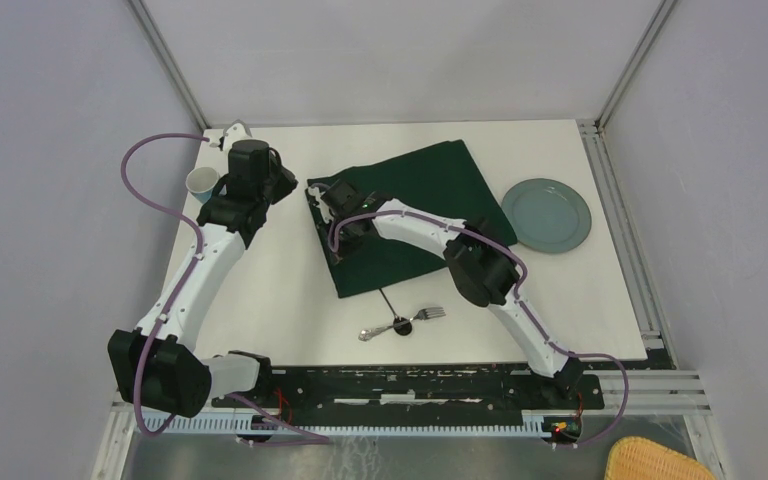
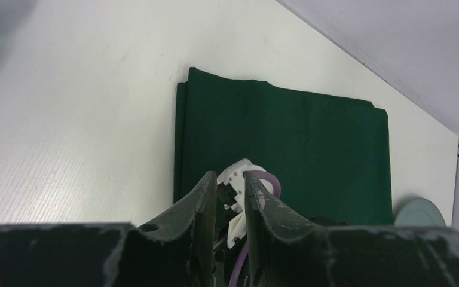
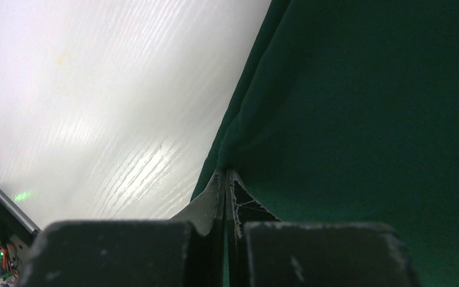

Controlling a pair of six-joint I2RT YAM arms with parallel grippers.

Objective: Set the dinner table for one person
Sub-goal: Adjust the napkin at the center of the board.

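Observation:
A dark green cloth (image 1: pixel 430 190) lies askew on the white dinner table (image 1: pixel 280 290), its left edge rumpled. My right gripper (image 1: pixel 325 202) reaches across the cloth to that left edge. The right wrist view shows the right gripper (image 3: pixel 226 172) shut on the edge of the cloth (image 3: pixel 364 119), with a pinch of fabric between the tips. My left gripper (image 1: pixel 282 185) hovers to the left of the cloth at the table's far left. In the left wrist view the left gripper (image 2: pixel 231 176) points at the cloth (image 2: pixel 311 137), slightly open, with nothing between its fingers.
A grey-green plate (image 1: pixel 547 215) sits at the right of the table. A pale cup (image 1: pixel 200 183) stands beside the left wrist. A fork (image 1: pixel 428 314) and spoon (image 1: pixel 372 332) lie near the front edge. A wicker basket (image 1: pixel 660 460) sits off the table at bottom right.

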